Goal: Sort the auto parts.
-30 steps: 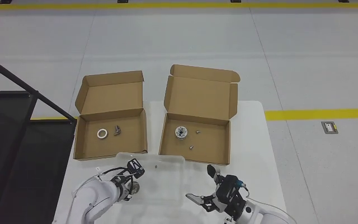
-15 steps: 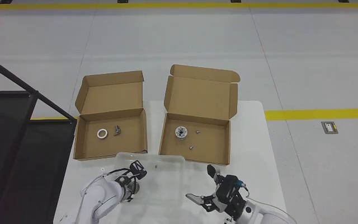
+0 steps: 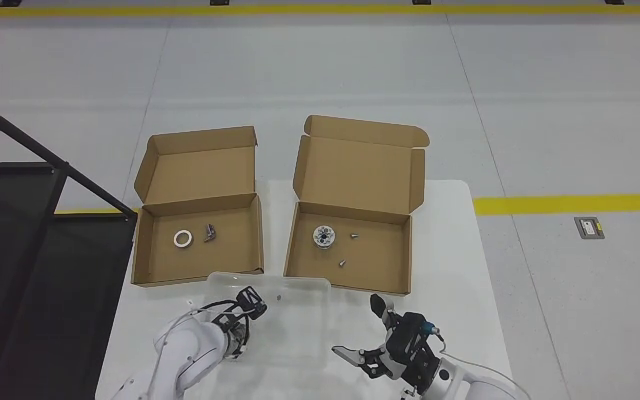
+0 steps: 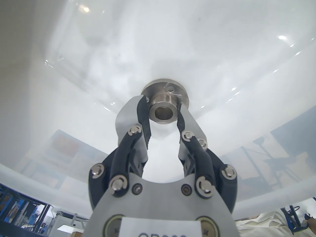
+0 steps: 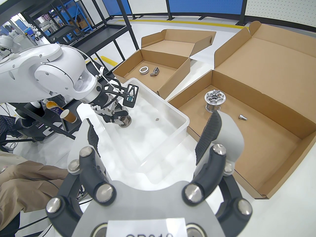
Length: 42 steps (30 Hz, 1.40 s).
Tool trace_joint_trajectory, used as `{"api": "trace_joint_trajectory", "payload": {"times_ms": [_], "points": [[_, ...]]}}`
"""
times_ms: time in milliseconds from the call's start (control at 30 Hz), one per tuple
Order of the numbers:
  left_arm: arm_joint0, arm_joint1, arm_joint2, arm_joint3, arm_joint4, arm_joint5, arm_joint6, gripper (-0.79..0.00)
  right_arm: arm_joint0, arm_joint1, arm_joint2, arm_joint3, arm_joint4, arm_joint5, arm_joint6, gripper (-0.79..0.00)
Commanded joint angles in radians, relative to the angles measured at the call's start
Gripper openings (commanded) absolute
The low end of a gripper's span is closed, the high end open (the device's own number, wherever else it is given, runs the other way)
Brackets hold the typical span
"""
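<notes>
Pinching jaws, left: your left gripper [image 4: 161, 104] has a pad pressed on either side of the neck of the flanged bushing [image 4: 163, 111]. The flange lies flat on the floor of the clear bin [image 5: 160, 97].
Shift: compared with a second ago, this gripper sits slightly farther in over the bin, away from its left rim.
Meaning: you appear to have the grasp made, with the lift not yet begun. The bushing is unsorted, so you must now choose a box for it.
Spread jaws, right: your right gripper [image 5: 153, 120] is wide open and empty beside the bin's right end, in the same place as a second ago.
Bin floor: one small dark bit [image 5: 157, 119] lies apart from the bushing.
Left box [image 3: 160, 260]: it holds a ring [image 3: 183, 238] and a small bracket [image 3: 210, 233].
Right box [image 3: 385, 262]: it holds a round toothed housing [image 3: 323, 235] and two small bolts.
Surface: on the white table [image 3: 450, 260] the bin sits nearest the robot, with the open-lidded boxes side by side behind it.
Room: the floor is pale with a yellow line [image 3: 560, 204], and a black rack [image 3: 50, 260] stands at the table's left.
</notes>
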Motion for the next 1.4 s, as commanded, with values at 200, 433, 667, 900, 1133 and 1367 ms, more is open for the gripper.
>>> {"api": "trace_joint_trajectory", "payload": {"times_ms": [200, 433, 667, 900, 1133, 1367], "points": [[0.001, -0.001, -0.013, -0.013, -0.012, 0.001, 0.013, -0.785, 0.0, 0.0, 0.0, 0.0, 0.0, 0.0, 0.0, 0.0], [0.043, 0.018, -0.147, -0.11, -0.195, -0.092, 0.029, -0.785, 0.0, 0.0, 0.0, 0.0, 0.0, 0.0, 0.0, 0.0], [0.131, 0.05, -0.366, -0.204, -0.537, -0.281, 0.072, -0.785, 0.0, 0.0, 0.0, 0.0, 0.0, 0.0, 0.0, 0.0], [0.181, 0.103, -0.491, -0.201, -0.898, -0.47, 0.183, -0.785, 0.0, 0.0, 0.0, 0.0, 0.0, 0.0, 0.0, 0.0], [0.162, 0.21, -0.444, -0.121, -1.077, -0.664, 0.377, -0.785, 0.0, 0.0, 0.0, 0.0, 0.0, 0.0, 0.0, 0.0], [0.098, 0.304, -0.381, -0.072, -1.252, -0.664, 0.377, -0.785, 0.0, 0.0, 0.0, 0.0, 0.0, 0.0, 0.0, 0.0]]}}
